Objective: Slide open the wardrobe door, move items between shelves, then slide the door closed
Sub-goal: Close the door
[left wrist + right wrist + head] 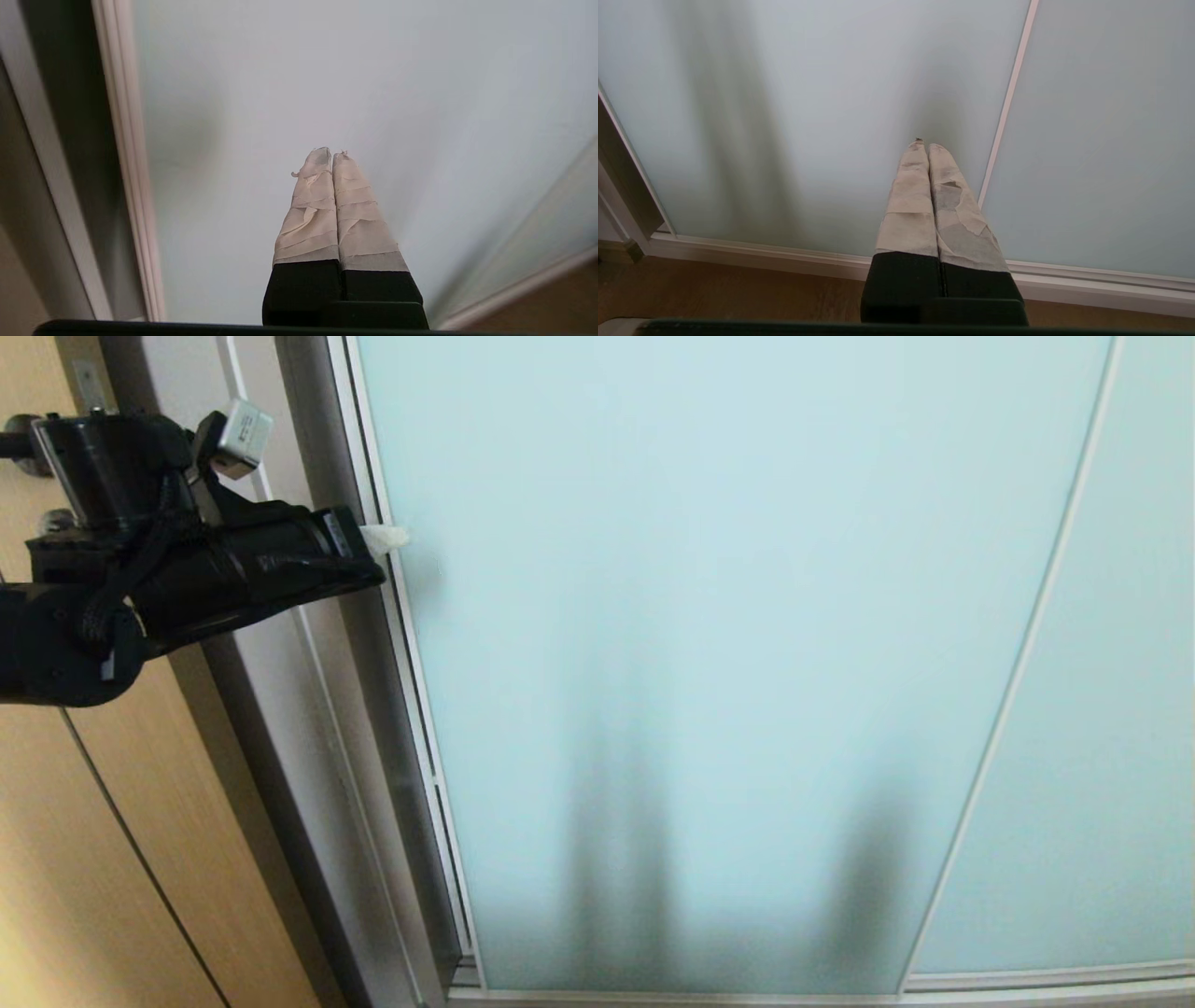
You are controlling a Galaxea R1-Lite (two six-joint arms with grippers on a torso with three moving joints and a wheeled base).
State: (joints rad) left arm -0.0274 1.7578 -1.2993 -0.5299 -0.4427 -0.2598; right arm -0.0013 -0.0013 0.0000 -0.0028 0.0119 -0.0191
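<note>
The sliding wardrobe door (728,644) is a tall frosted pale aqua glass panel in a thin white-silver frame, filling most of the head view. It stands closed against the wardrobe's left side post. My left gripper (390,536) is raised at the upper left, shut with nothing in it, its taped tip at the door's left frame edge (392,579). In the left wrist view the shut left gripper (331,155) points at the glass (327,84) beside that frame. My right gripper (925,144) is shut and empty, low before the door's bottom. The items and shelves are hidden behind the door.
A second frosted panel (1111,728) adjoins on the right, past a thin vertical frame strip (1018,672). A tan wood door (84,859) stands left of the grey wardrobe post (299,728). The white bottom track (784,259) meets brown wood floor (738,294).
</note>
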